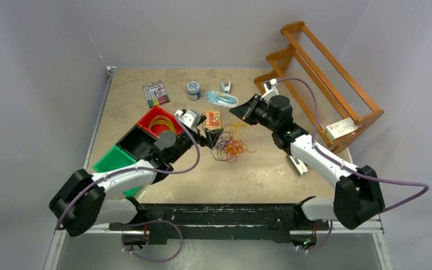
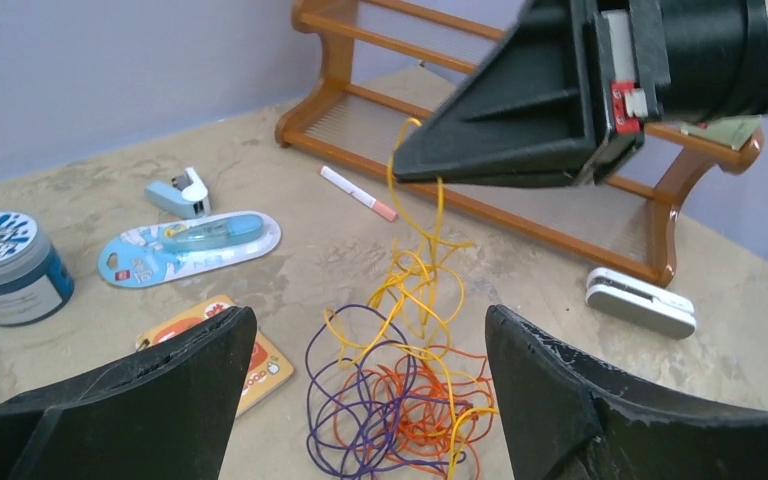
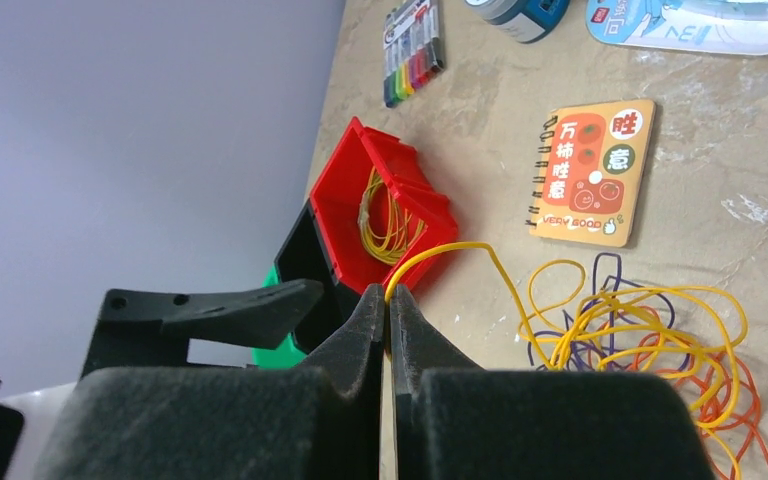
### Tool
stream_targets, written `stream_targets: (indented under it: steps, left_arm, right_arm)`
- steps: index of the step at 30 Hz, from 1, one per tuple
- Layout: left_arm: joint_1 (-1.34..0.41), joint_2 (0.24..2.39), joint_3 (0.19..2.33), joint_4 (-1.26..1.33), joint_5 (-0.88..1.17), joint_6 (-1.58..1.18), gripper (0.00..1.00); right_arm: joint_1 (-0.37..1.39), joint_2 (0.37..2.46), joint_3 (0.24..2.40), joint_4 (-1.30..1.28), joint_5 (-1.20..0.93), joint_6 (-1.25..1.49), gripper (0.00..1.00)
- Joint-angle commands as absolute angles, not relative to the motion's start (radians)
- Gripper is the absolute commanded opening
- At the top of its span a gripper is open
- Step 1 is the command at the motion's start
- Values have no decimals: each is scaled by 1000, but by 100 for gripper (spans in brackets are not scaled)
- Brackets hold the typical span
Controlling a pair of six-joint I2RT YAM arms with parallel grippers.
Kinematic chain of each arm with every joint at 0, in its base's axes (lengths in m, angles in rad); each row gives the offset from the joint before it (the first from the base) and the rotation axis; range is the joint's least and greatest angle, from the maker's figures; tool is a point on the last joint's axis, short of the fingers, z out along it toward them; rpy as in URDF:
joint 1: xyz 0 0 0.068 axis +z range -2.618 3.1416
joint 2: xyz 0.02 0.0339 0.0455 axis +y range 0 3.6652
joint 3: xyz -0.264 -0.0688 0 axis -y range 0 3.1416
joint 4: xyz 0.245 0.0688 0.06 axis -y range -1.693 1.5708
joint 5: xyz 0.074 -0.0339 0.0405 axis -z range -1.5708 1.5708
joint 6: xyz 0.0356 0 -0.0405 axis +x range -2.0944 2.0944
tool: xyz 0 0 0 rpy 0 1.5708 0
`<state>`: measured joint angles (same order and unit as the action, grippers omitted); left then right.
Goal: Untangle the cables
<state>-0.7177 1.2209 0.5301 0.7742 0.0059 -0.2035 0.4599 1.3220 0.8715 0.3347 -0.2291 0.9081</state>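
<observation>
The cables (image 1: 230, 145) lie as a loose tangle of purple, orange and yellow loops (image 2: 400, 400) in the middle of the table. My right gripper (image 3: 388, 292) is shut on one yellow cable and holds it up out of the tangle (image 3: 640, 330). From the top view it (image 1: 233, 111) hangs just behind and above the heap. My left gripper (image 2: 370, 320) is open and empty, its jaws wide on either side of the tangle, close above it (image 1: 211, 136). A red bin (image 1: 158, 122) at the left holds a bundle of yellow cables (image 3: 385, 210).
Black (image 1: 138, 142) and green (image 1: 114, 159) bins adjoin the red one. An orange notebook (image 2: 265, 365) lies just left of the tangle. Behind are a tape pack (image 1: 221, 99), a jar (image 1: 193, 89) and markers (image 1: 156, 93). A wooden rack (image 1: 320, 79) and a white stapler (image 2: 640, 300) sit at the right.
</observation>
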Motion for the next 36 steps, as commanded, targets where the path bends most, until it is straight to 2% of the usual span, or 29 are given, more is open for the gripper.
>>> stream_targets:
  steps: [1, 9, 14, 21, 26, 36]
  left_arm:
    - [-772, 1292, 517, 1050, -2, -76, 84]
    - [-825, 1465, 540, 1287, -35, -109, 84]
    - [-825, 1606, 537, 1556, -94, -215, 78]
    - [-825, 1732, 619, 1646, -97, -244, 72]
    - [-825, 1789, 692, 1632, -91, -242, 58]
    - [-825, 1914, 739, 1630, -40, -247, 49]
  right_arm:
    - [461, 1309, 936, 350, -275, 880, 0]
    - [461, 1298, 933, 345, -289, 894, 0]
    - [460, 1284, 930, 342, -302, 895, 0]
    - [462, 1281, 936, 334, -320, 891, 0]
    - [462, 1287, 937, 347, -335, 896, 0]
    - [462, 1283, 960, 351, -382, 906, 0]
